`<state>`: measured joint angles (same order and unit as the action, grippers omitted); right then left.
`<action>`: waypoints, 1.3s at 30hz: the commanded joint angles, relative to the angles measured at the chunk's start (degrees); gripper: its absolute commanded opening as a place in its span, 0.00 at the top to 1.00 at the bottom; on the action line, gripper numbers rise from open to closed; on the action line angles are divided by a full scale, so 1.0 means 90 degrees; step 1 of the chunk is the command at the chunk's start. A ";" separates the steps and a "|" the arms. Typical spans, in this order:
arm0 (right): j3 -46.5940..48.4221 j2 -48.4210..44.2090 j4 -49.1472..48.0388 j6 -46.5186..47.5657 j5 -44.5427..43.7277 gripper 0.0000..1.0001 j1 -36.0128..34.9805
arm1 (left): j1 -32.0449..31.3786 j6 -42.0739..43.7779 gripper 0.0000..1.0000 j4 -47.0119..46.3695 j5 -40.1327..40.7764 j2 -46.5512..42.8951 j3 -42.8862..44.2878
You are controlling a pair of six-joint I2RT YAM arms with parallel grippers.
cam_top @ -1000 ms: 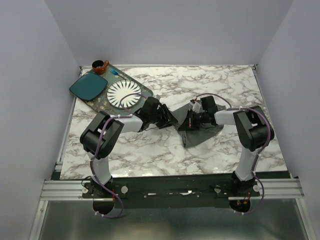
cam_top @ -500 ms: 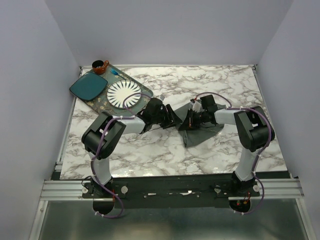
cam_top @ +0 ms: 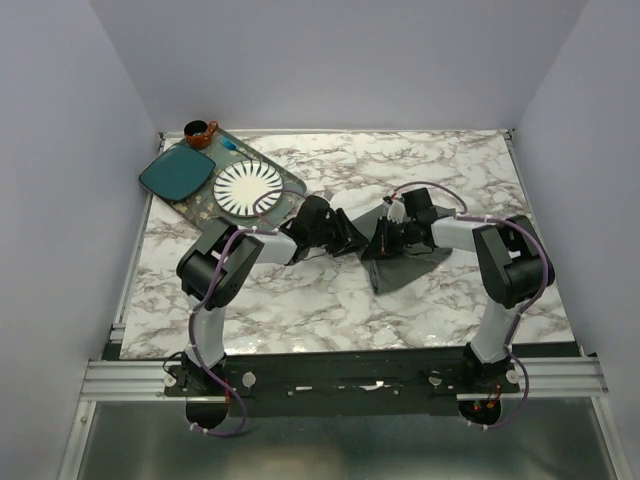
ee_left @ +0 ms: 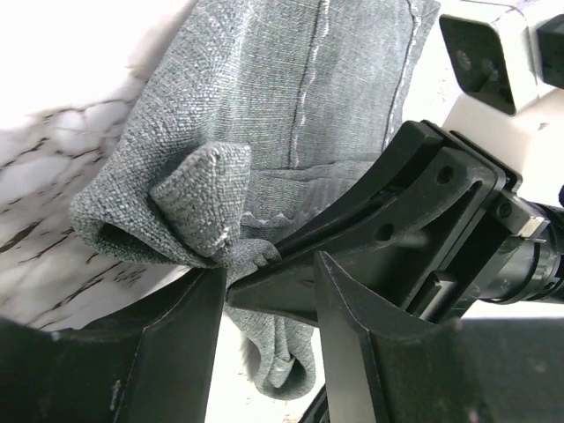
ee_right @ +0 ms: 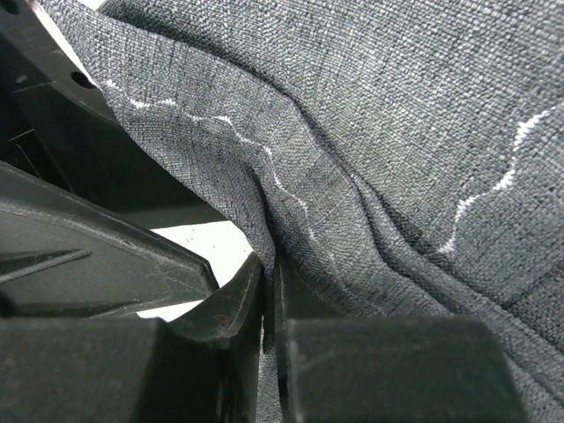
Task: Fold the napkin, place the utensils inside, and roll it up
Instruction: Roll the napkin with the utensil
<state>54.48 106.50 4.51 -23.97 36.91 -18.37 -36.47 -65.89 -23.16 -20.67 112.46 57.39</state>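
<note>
The dark grey napkin [cam_top: 410,262] lies bunched on the marble table right of centre, with its left part lifted into a ridge. My left gripper [cam_top: 340,235] and right gripper [cam_top: 383,238] meet tip to tip at that ridge. In the right wrist view, my right gripper [ee_right: 269,264] is shut on a fold of the napkin [ee_right: 397,132], its jaws a thin slit apart. In the left wrist view, my left gripper [ee_left: 269,269] stands open around a hanging napkin [ee_left: 264,106] fold and one black finger of the right gripper. A blue utensil lies on the tray, near the cup.
A tray [cam_top: 200,205] at the back left carries a white ribbed plate [cam_top: 248,188] and a teal square plate [cam_top: 177,172]. A brown cup [cam_top: 199,133] stands at the tray's far corner. Purple cables loop over both arms.
My left gripper has slid right along the table until it meets the right gripper. The napkin's left end has bunched up between them. The right gripper has barely moved.
</note>
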 commanded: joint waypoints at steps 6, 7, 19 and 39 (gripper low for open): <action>0.0274 -0.0222 0.1275 0.0475 -0.1317 0.69 -0.0243 | -0.0011 0.0094 0.41 -0.0006 -0.0028 -0.0435 -0.0048; 0.0323 -0.0241 0.1344 0.0475 -0.1404 0.69 -0.0283 | -0.0001 0.0114 0.38 0.0227 0.0011 -0.0523 -0.0067; 0.0324 -0.0202 0.0866 0.0037 -0.1054 0.99 -0.0868 | 0.0614 0.0875 0.30 0.1868 0.0128 -0.2036 -0.0926; -0.0203 -0.0134 -0.1009 -0.1302 0.0011 1.00 -0.1484 | 0.0771 0.0075 0.24 0.1313 0.0353 -0.2223 -0.1709</action>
<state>54.39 104.60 -0.45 -34.50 34.85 -31.79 -29.23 -63.92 -9.50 -19.09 89.03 39.77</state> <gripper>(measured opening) 0.013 0.764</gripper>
